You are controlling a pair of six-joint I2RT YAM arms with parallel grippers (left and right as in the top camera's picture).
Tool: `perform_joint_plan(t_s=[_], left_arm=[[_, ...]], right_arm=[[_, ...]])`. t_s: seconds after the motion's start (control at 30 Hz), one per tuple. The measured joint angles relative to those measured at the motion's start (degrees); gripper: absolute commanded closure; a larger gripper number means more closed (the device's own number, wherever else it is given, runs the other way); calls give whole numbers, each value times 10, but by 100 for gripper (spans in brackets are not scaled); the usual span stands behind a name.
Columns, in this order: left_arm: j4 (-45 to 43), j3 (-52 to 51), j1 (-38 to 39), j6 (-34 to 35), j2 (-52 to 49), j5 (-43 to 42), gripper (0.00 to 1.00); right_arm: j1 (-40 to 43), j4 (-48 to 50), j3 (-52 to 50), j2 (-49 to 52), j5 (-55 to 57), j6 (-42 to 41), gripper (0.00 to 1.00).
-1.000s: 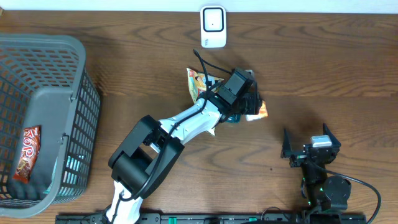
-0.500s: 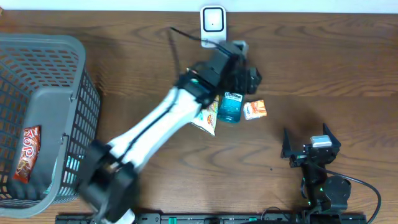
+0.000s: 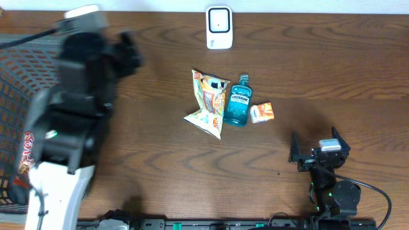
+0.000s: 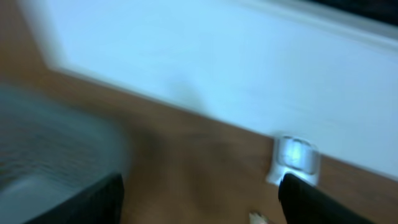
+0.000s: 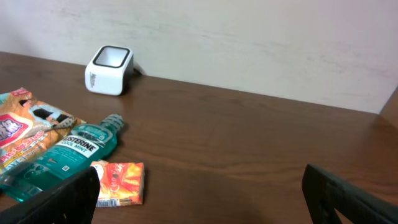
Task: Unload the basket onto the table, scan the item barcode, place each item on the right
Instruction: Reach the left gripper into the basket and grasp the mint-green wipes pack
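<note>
Our left gripper is spread wide with nothing in it, blurry, by the gray mesh basket. Our right gripper is wide too and holds nothing. The crinkly snack bag, smooth teal bottle and small orange packet lie side by side on the wooden table — near the boxy white scanner.

Mock shop checkout, set up lab-style. Plain wooden bench against a bare white wall. Barcode scanner at the far edge, mesh shopping basket at one end. Groceries laid out: snack bag, mouthwash bottle, small orange packet. Robot arm mounted at the near edge.
</note>
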State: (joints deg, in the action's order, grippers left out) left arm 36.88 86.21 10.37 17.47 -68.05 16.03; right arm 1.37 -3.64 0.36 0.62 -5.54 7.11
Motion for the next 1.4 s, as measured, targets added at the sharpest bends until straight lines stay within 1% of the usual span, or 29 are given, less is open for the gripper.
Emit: perform_joint_plan(t_s=[0.07, 0.17, 0.2, 0.3, 0.4, 0.5, 0.63, 0.83, 0.93, 1.1, 1.4], left_arm=[[48, 2, -77, 33, 11, 17, 20], [136, 2, -192, 112, 5, 29, 20], [169, 2, -228, 143, -3, 28, 20], [222, 2, -321, 204, -35, 10, 20], [252, 2, -388, 239, -82, -27, 20], [280, 2, -427, 257, -138, -53, 20], [322, 1, -456, 271, -226, -71, 20], [371, -2, -461, 306, -328, -82, 20], [377, -17, -461, 320, -356, -84, 20], [360, -68, -461, 342, -375, -80, 20], [282, -155, -461, 358, -376, -58, 20]], right_arm=[[0, 0, 0, 0, 0, 0, 1], [0, 0, 0, 0, 0, 0, 1], [0, 0, 0, 0, 0, 0, 1], [0, 0, 0, 0, 0, 0, 1], [0, 0, 0, 0, 0, 0, 1], [0, 0, 0, 0, 0, 0, 1], [0, 0, 0, 0, 0, 0, 1], [0, 0, 0, 0, 0, 0, 1], [0, 0, 0, 0, 0, 0, 1], [0, 0, 0, 0, 0, 0, 1], [0, 0, 0, 0, 0, 0, 1]])
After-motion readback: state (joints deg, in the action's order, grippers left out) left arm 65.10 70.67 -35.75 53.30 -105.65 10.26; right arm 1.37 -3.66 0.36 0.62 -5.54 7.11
